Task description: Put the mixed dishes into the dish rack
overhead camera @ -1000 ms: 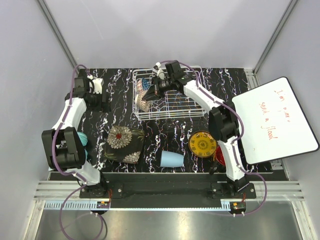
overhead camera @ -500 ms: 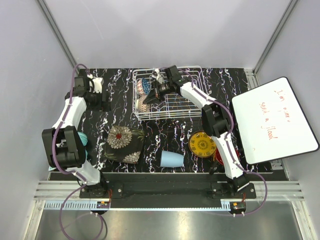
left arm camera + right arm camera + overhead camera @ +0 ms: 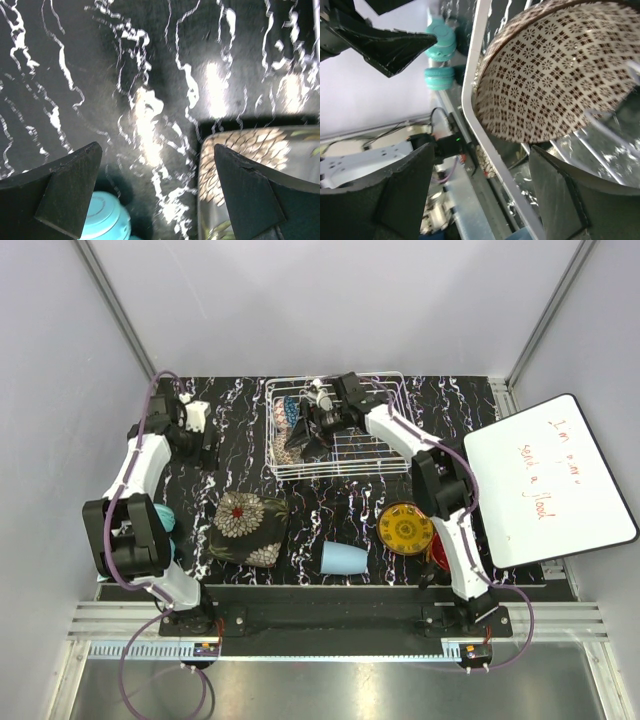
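Beige bowl (image 3: 555, 75) stands on edge in the rack's (image 3: 471, 75) left end, blue bowl (image 3: 290, 407) just on its far side. Right gripper (image 3: 482, 165) is spread wide beside it, grasping nothing; left gripper (image 3: 156, 150) is spread wide, empty.

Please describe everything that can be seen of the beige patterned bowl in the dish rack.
The beige patterned bowl is round and looks like glazed ceramic: cream inside with a grid of small dark-brown flower motifs, brown rim. It is tipped on its side, opening towards the right wrist camera, resting among the wires at the left end of the white dish rack. The open right end effector does not grip it.
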Robot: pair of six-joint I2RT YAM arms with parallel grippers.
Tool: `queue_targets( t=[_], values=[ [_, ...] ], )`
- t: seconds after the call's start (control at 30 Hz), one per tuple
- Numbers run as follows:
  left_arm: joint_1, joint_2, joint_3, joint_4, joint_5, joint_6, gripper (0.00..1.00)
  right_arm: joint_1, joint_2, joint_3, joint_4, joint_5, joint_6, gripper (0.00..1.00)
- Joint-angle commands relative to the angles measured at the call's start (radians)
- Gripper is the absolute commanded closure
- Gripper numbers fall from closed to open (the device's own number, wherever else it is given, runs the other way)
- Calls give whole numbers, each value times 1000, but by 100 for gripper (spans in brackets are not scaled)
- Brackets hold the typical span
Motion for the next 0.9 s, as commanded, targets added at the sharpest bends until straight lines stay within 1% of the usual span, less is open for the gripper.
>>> queue_targets(
  t=[0.0,0.07,0.1,0.13,0.2,0.23,0.37,0.43,0.47,0.57,0.87],
  values=[
    [54,-62,43,-88,45,133,1,-8,-232,-43,-83,206,-137,16],
    [71,-63,60,-169,80,212,1,-10,-327,-118,-94,242,-170,17],
    [83,-68,59,-199,85,243,1,-10,-357,-146,-100,269,-180,18],
    [83,-71,50,-239,75,294,1,-10,-386,-211,-106,277,-187,18],
    [82,-89,-7,-256,61,334,1,-8,-463,-291,-118,288,-220,18],
    [82,-94,-29,-267,49,360,2,-10,-486,-372,-127,291,-233,18],
    [75,-104,-140,-285,58,363,3,-10,-575,-550,-138,343,-301,19],
    [51,-104,-180,-285,77,342,3,-8,-592,-615,-114,388,-295,23],
    [40,-104,-216,-285,84,335,3,-8,-599,-624,-95,400,-283,24],
    [8,-88,-256,-274,111,311,4,-8,-599,-643,-60,432,-273,27],
    [5,-11,-247,-244,191,283,4,-7,-631,-765,64,478,-243,29]
  ],
)
